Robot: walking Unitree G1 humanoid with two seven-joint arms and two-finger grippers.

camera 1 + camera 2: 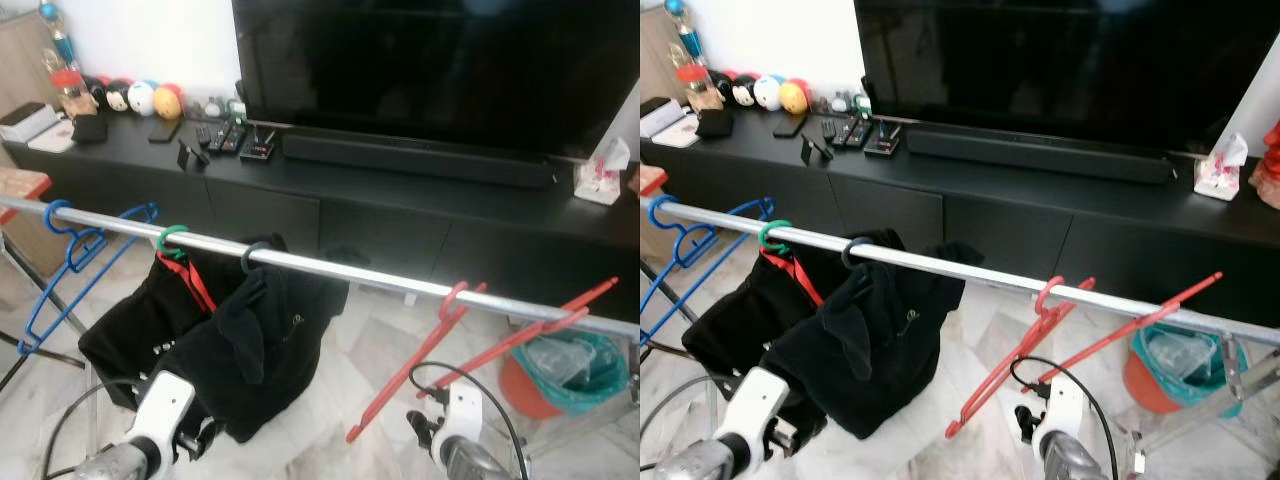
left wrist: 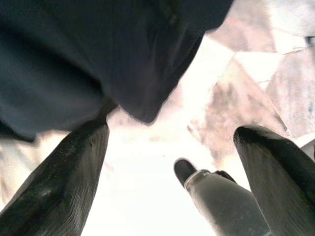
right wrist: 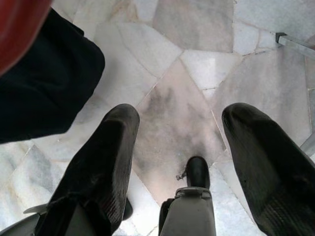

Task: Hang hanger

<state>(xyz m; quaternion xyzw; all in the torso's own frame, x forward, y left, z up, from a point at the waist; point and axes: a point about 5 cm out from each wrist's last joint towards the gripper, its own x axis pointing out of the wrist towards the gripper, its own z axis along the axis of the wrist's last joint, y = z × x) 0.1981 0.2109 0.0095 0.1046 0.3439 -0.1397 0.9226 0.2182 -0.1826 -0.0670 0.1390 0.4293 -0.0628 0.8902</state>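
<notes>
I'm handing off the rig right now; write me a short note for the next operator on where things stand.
Left gripper: open, holding nothing, low beside the black garment.
Right gripper: open, holding nothing, pointing at the marble floor.
On the silver metal rail: blue plastic hanger, green-hooked hanger and dark-hooked hanger carrying black clothing, two red plastic hangers hooked on and hanging tilted.
Done: the red hangers appear hung.
Left: straighten them if needed; no other loose hanger is visible.
</notes>
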